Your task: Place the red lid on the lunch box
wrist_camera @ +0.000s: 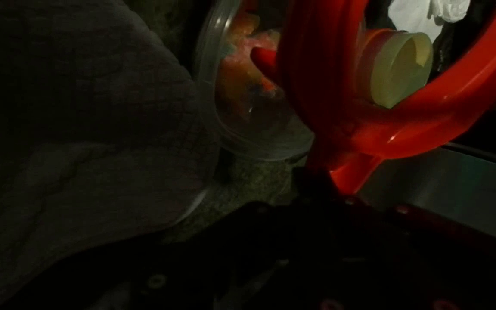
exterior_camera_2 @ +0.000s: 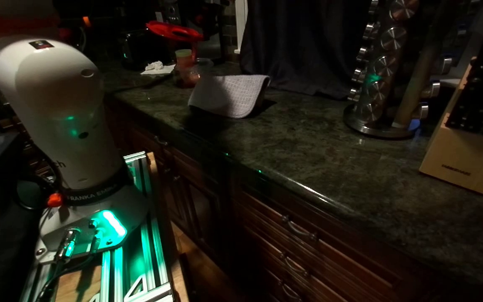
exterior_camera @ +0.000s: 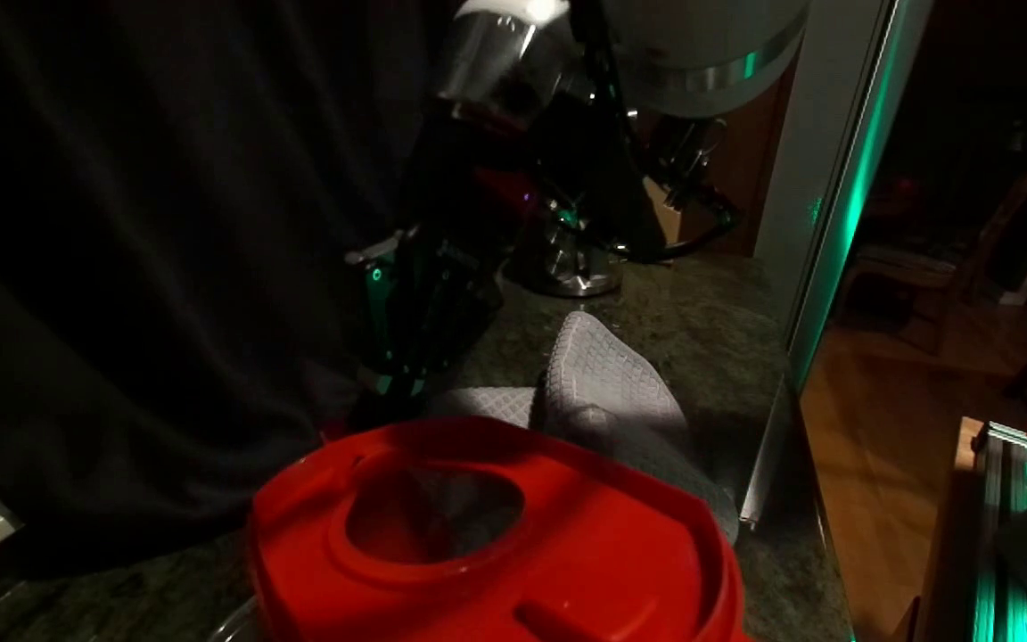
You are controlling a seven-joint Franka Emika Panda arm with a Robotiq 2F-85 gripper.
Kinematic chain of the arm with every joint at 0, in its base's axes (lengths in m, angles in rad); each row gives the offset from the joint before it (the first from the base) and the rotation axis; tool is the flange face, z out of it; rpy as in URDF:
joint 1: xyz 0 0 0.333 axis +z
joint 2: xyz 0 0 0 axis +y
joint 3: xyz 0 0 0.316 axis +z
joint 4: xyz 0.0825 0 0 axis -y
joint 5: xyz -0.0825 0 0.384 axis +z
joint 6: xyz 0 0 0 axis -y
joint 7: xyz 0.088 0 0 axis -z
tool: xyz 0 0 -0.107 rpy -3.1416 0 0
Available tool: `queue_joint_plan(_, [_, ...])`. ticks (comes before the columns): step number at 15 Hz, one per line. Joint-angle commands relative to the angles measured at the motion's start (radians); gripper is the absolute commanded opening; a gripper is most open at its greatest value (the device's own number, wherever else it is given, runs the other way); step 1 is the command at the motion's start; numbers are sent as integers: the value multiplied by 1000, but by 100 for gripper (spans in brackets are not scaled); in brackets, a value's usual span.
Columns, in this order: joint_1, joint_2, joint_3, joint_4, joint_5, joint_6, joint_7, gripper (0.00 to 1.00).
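Observation:
The red lid [exterior_camera: 603, 535] fills the near foreground in an exterior view. It also shows at the back of the counter in an exterior view [exterior_camera_2: 164, 30], slightly tilted, above the lunch box [exterior_camera_2: 203, 65]. In the wrist view my gripper [wrist_camera: 327, 183] is dark and shut on a narrow red part at the edge of the lid [wrist_camera: 429, 129]. The lunch box [wrist_camera: 248, 146] lies beyond my fingertips, with its translucent rim up and colourful contents inside. The lid hides its right part. In an exterior view only a bit of clear rim [exterior_camera: 242, 624] shows. My gripper [exterior_camera: 384, 410] is dark there.
A grey quilted oven mitt [exterior_camera_2: 229, 94] lies beside the lunch box; it also shows in the wrist view [wrist_camera: 80, 129]. A cup with a pale rim [wrist_camera: 398, 71] stands by the box. White crumpled paper [exterior_camera_2: 155, 67], a spice rack [exterior_camera_2: 380, 84] and a knife block [exterior_camera_2: 463, 155] are around.

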Motion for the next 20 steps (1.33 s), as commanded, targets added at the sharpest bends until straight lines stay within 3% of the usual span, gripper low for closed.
queue_joint_plan(1, [-17,53,31,-6,0,57,3,1])
queue_joint_plan(11, [-8,133,32,2,-173,175,76,1])
queue_joint_plan(20, [42,161,5,25,-515,241,287,1])
